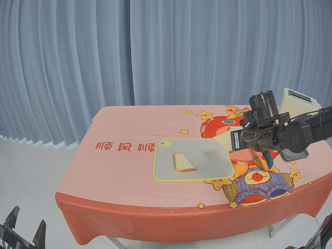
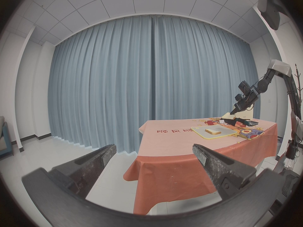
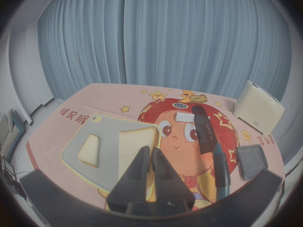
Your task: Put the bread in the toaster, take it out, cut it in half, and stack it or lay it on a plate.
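Axis of held half (image 3: 136,142): its long side carries on the line of the right pincer (image 3: 151,156) and points to the robot's left, toward the board (image 1: 207,153).
Lie of held half: raised off the table (image 1: 121,177), its far end over the board's right edge.
Flat half (image 1: 183,163): lies flat near the middle of the board, with the narrow end toward the curtain and the wider end toward the robot.
Right pincer: clamped tight on the near end of the held half, fingers almost together with the crumb pinched between them.
Flat half to right pincer: apart from it, to the robot's left, with bare board between the two halves.
Left pincer (image 2: 154,148): fingers spread wide with nothing between them, low and well apart from the table on the robot's left.
Board: gray with a yellow rim, mid-table.
Knife (image 3: 203,130): flat on the table, right of the board; dark blade toward the curtain, teal handle toward the robot.
Plate (image 3: 251,156): dark and square, just beside the knife handle on its right.
Toaster (image 3: 258,107): cream, at the far right of the table, slot up, well apart from both halves.
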Robot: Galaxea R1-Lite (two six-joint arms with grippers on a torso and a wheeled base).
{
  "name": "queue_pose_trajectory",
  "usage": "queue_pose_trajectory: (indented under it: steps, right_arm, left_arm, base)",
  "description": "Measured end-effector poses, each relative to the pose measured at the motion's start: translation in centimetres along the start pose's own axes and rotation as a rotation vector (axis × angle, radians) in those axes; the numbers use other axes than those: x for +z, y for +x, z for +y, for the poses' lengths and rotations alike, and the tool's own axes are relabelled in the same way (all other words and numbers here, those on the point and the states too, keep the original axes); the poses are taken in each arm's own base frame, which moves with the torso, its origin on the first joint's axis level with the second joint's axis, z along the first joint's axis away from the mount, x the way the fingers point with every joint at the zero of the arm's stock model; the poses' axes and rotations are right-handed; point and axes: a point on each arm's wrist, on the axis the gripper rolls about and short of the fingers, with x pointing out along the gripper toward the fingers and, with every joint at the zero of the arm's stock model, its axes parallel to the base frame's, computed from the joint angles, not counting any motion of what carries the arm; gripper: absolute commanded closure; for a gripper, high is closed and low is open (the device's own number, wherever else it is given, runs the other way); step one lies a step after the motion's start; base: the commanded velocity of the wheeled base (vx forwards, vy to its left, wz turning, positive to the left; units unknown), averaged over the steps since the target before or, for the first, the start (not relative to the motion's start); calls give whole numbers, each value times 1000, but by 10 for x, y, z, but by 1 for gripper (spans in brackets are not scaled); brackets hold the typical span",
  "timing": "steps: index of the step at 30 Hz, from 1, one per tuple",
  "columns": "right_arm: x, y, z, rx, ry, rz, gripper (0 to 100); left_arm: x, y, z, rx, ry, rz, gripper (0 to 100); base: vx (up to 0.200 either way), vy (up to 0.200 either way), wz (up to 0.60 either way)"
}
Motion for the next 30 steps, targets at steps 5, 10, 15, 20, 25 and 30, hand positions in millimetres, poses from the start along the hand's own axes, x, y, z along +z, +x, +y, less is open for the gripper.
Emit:
queue_pose_trajectory:
  steps: [5, 10, 15, 20, 25, 30]
  right_arm:
    - [-4, -16, -9, -8, 10, -6, 100]
    - [-13, -32, -20, -23, 20, -5, 100]
    - [-21, -52, -32, -15, 38, -11, 100]
    - [-28, -67, -41, 5, 55, -17, 100]
    - [-33, -73, -47, -3, 64, -13, 100]
    - [-33, -75, -49, -8, 69, -20, 100]
  left_arm:
    - [0, 0, 0, 2, 0, 0, 0]
    - [0, 0, 0, 0, -1, 0, 0]
    - [0, 0, 0, 1, 0, 1, 0]
    - [0, 0, 0, 5, -3, 1, 0]
    - [0, 0, 0, 15, -7, 0, 0]
    - [0, 0, 1, 27, -9, 1, 0]
  base:
    - [0, 0, 0]
    - [0, 0, 0]
    - [0, 0, 0]
    - [0, -40, 0]
    - [0, -200, 0]
    - [0, -200, 0]
